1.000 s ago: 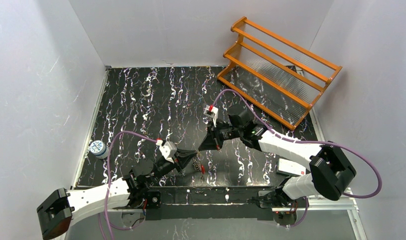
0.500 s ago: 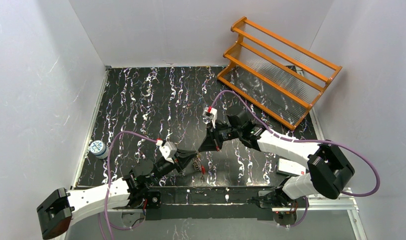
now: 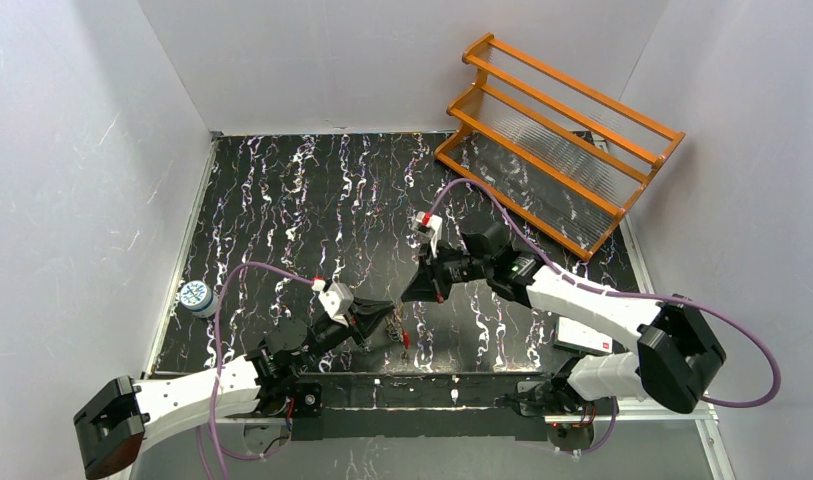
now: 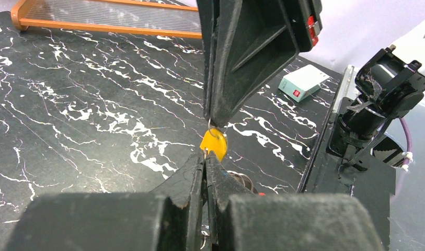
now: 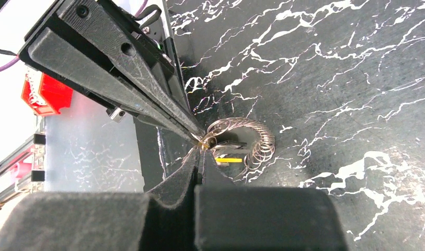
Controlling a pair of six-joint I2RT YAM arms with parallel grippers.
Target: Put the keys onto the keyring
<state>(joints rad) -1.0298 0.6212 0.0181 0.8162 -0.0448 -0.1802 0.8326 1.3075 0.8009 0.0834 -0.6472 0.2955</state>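
Big picture first: the black marbled table point(image 3: 282, 200), with the orange rack point(image 3: 557, 140) out at 1 o'clock, and both arms converging near the middle, toward 6 o'clock. The right arm point(image 3: 582, 295) reaches in from 4 o'clock and the left arm point(image 3: 222, 380) from 8 o'clock.

Tips nearly touching now! The left gripper point(image 3: 386, 312) is clamped tight, with a strand of the keyring point(image 5: 257, 141) apparently pinched between its fingers. The rest of the wire loop hangs in the air just below, at 5 o'clock from the tips. The right gripper point(image 3: 410, 296) is clenched too, and the brass key point(image 4: 214, 145) dangles from its tip by its little eyelet, right over the left fingers. I can't pick out the silvery key for sure.

This looks like the threading step, with another tag or key already on. The next move calls for a fine nudge, getting the wire end through that eyelet without either grip slipping.

Against a second ago, the right arm's elbow has swung outward toward 4 o'clock and its wrist has edged over a touch. The left arm and the loop haven't budged.
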